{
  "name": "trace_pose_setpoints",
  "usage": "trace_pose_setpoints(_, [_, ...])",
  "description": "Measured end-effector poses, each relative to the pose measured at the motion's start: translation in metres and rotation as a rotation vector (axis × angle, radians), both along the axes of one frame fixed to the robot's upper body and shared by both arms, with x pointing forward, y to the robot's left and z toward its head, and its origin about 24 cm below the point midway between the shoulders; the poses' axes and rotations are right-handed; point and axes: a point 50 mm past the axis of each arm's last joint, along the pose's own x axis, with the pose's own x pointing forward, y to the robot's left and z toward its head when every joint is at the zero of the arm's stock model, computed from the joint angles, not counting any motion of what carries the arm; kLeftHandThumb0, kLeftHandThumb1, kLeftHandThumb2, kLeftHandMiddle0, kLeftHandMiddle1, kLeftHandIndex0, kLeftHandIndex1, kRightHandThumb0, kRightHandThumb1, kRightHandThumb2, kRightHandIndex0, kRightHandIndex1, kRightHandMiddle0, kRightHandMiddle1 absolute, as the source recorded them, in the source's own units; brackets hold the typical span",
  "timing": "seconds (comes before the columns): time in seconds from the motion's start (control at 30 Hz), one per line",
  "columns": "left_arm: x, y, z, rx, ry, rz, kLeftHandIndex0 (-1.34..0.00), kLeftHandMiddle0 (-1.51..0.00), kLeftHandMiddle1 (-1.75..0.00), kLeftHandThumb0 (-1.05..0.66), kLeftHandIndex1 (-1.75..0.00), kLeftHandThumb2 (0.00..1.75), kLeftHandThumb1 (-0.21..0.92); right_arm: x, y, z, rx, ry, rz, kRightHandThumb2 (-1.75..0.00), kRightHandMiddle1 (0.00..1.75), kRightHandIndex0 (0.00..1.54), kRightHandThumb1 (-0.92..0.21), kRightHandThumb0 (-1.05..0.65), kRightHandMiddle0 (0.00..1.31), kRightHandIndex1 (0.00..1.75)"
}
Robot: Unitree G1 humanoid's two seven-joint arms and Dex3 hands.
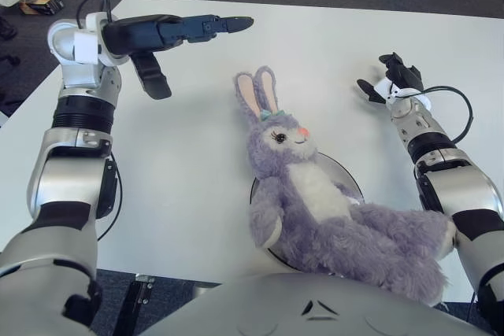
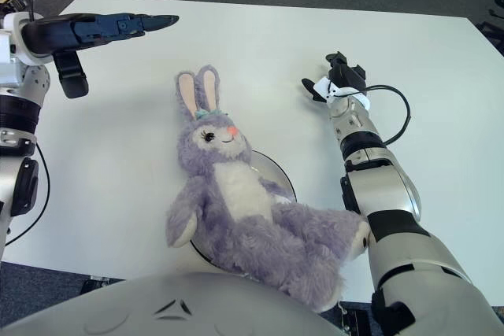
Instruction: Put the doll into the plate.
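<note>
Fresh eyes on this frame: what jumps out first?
The purple plush bunny dominates, sprawled on its back over the plate at the near middle of the white table, covering most of it. The left hand hovers at the far left with fingers stretched out, holding nothing. The right hand shows at the far right, beside a looped black cable.
</note>
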Motion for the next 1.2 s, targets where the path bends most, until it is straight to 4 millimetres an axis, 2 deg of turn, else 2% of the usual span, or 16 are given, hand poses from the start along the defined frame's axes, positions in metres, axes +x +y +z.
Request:
trace_pose_setpoints(0.03, [0.003, -0.001, -0.002, -0.030, 0.016, 0.021, -0.37, -0.70, -1.45, -0.52, -1.45, 0.96, 0.59, 0.000, 0.000, 0.000, 0.002, -0.007, -0.004, -0.76, 0.77, 0.06, -0.82, -0.57, 0.00, 1.16])
trace_pose_setpoints(0.1, [0.007, -0.003, -0.007, -0.090, 0.053, 0.062, -0.42, -0.79, -1.62, -0.46, -1.63, 1.02, 0.55, -0.001, -0.002, 0.000, 0.012, -0.020, -0.013, -0.79, 1.02, 0.10, -0.81, -0.56, 0.00, 1.23])
trace_pose_setpoints(0.23, [0.017, -0.006, -0.023, -0.211, 0.147, 0.154, -0.44, -0.85, -1.71, -0.43, -1.71, 1.05, 0.53, -0.004, -0.003, -0.001, 0.057, -0.061, -0.028, -0.86, 1.30, 0.15, -0.77, -0.53, 0.00, 1.33])
trace_pose_setpoints(0.3, [0.021, -0.007, -0.032, -0.267, 0.194, 0.198, -0.45, -0.86, -1.73, -0.42, -1.73, 1.06, 0.52, -0.005, -0.003, -0.002, 0.094, -0.085, -0.034, -0.66, 1.57, 0.18, -0.86, -0.42, 0.11, 1.38])
trace_pose_setpoints(0.4, [0.028, -0.011, -0.051, -0.361, 0.288, 0.283, -0.45, -0.88, -1.74, -0.42, -1.74, 1.06, 0.52, -0.008, -0.003, -0.003, 0.179, -0.131, -0.046, -0.57, 1.69, 0.22, -0.90, -0.37, 0.17, 1.41])
trace_pose_setpoints(0.53, [0.033, -0.016, -0.079, -0.470, 0.418, 0.396, -0.46, -0.89, -1.75, -0.42, -1.75, 1.07, 0.51, -0.011, -0.003, -0.005, 0.335, -0.202, -0.068, -0.58, 1.73, 0.28, -0.88, -0.36, 0.21, 1.48])
trace_pose_setpoints(0.67, [0.036, -0.021, -0.112, -0.571, 0.568, 0.536, -0.46, -0.89, -1.75, -0.42, -1.75, 1.07, 0.51, -0.019, -0.002, -0.010, 0.566, -0.296, -0.095, -0.64, 1.74, 0.33, -0.84, -0.36, 0.24, 1.54])
trace_pose_setpoints(0.73, [0.035, -0.023, -0.130, -0.607, 0.643, 0.613, -0.46, -0.90, -1.75, -0.42, -1.75, 1.08, 0.51, -0.024, -0.003, -0.013, 0.698, -0.351, -0.109, -0.73, 1.74, 0.43, -0.73, -0.15, 0.27, 1.45])
trace_pose_setpoints(0.9, [0.029, -0.026, -0.172, -0.667, 0.804, 0.809, -0.46, -0.90, -1.75, -0.42, -1.75, 1.07, 0.51, -0.039, -0.001, -0.020, 0.980, -0.492, -0.095, -0.96, 1.75, 0.58, -0.53, -0.03, 0.33, 1.42])
trace_pose_setpoints(1.0, [0.028, -0.029, -0.177, -0.707, 0.815, 0.884, -0.46, -0.91, -1.75, -0.42, -1.75, 1.07, 0.52, -0.046, -0.001, -0.024, 1.094, -0.538, -0.087, -1.05, 1.75, 0.64, -0.46, -0.01, 0.37, 1.42])
trace_pose_setpoints(1.2, [0.027, -0.030, -0.179, -0.783, 0.800, 0.991, -0.44, -0.93, -1.75, -0.42, -1.75, 1.05, 0.53, -0.054, 0.000, -0.023, 1.169, -0.582, -0.044, -1.27, 1.75, 0.75, -0.27, -0.01, 0.49, 1.43])
